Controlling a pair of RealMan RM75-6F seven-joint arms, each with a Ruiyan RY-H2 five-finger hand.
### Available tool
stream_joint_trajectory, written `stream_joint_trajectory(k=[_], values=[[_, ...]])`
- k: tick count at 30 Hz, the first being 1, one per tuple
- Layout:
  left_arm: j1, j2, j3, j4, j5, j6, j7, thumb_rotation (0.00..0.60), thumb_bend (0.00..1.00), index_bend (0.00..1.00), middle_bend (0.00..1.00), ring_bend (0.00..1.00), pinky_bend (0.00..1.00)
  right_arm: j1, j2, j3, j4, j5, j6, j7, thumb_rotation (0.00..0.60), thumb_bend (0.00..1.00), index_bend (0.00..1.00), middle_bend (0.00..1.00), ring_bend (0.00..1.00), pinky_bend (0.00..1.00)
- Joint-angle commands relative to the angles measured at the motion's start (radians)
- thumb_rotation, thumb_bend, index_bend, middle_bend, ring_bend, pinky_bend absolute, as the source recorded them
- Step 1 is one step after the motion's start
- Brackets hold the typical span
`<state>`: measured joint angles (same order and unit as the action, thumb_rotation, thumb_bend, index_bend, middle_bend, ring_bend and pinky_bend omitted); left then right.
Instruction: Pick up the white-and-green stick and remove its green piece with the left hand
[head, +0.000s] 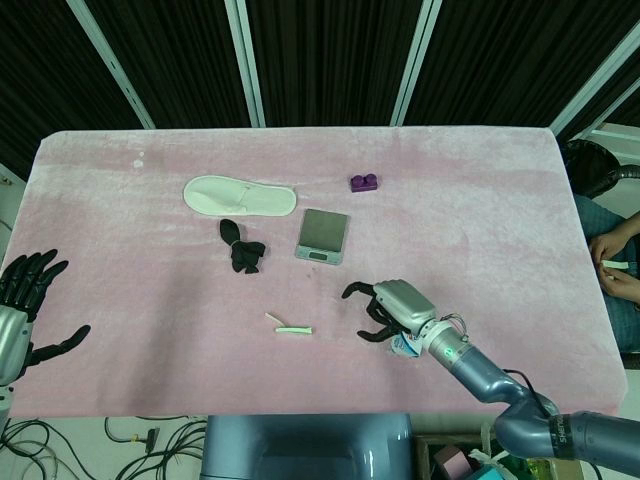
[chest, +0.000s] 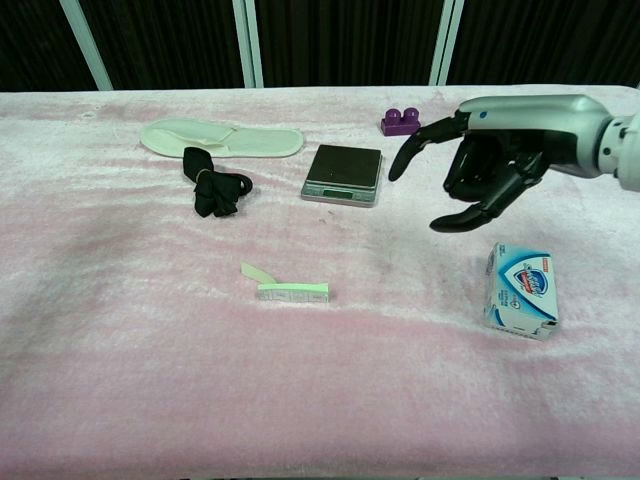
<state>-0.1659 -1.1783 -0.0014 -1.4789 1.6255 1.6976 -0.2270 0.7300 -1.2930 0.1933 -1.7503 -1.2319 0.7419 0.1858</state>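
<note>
We saw the white-and-green stick (head: 294, 329) lying flat on the plush pink desk (head: 480, 190) near the front edge, a thin pale bar with a small cream strip (head: 275, 318) just beside its left end. Nothing touched it. The right hand (head: 390, 308), black-fingered with a ribbed metal back, hung to the stick's right with fingers spread and curved, grasping nothing, close above a blue-and-white soap box (chest: 521, 289) whose lettering we could not read. The left hand (head: 22, 310) sat at the desk's far left edge, released and splayed. Farther back lay a soft white slipper (head: 240, 195), a knotted black strap (head: 241, 250), a flat metal scale (head: 322, 235) and a purple studded block (head: 364, 183).
</note>
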Motion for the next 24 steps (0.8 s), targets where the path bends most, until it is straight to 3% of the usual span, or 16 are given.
stream_joint_trajectory(k=[1,4,11,19,24], values=[[0.012,-0.008,0.002,0.021,-0.011,0.005,-0.011,0.6,0.18,0.11,0.05,0.0,0.0,0.047,-0.079,-0.005,-0.005,0.097,-0.022,-0.099,0.6,0.21,0.31,0.91,0.87,1.0],[0.017,-0.008,-0.003,0.025,-0.013,0.004,-0.022,0.6,0.18,0.11,0.05,0.0,0.0,0.094,-0.156,-0.01,0.002,0.239,-0.012,-0.204,0.6,0.21,0.31,0.92,0.87,1.0],[0.022,-0.01,-0.014,0.024,-0.015,-0.006,-0.02,0.6,0.18,0.11,0.05,0.0,0.0,0.182,-0.346,0.005,0.031,0.525,0.135,-0.403,0.6,0.21,0.36,0.92,0.88,1.0],[0.024,-0.005,-0.017,0.016,-0.021,-0.026,-0.011,0.6,0.18,0.11,0.04,0.0,0.0,0.238,-0.464,0.018,0.095,0.643,0.217,-0.52,0.6,0.23,0.38,0.92,0.88,1.0],[0.03,-0.006,-0.028,0.011,-0.03,-0.022,0.0,0.6,0.18,0.11,0.04,0.0,0.0,0.25,-0.526,0.026,0.141,0.658,0.26,-0.554,0.6,0.23,0.38,0.92,0.88,1.0]])
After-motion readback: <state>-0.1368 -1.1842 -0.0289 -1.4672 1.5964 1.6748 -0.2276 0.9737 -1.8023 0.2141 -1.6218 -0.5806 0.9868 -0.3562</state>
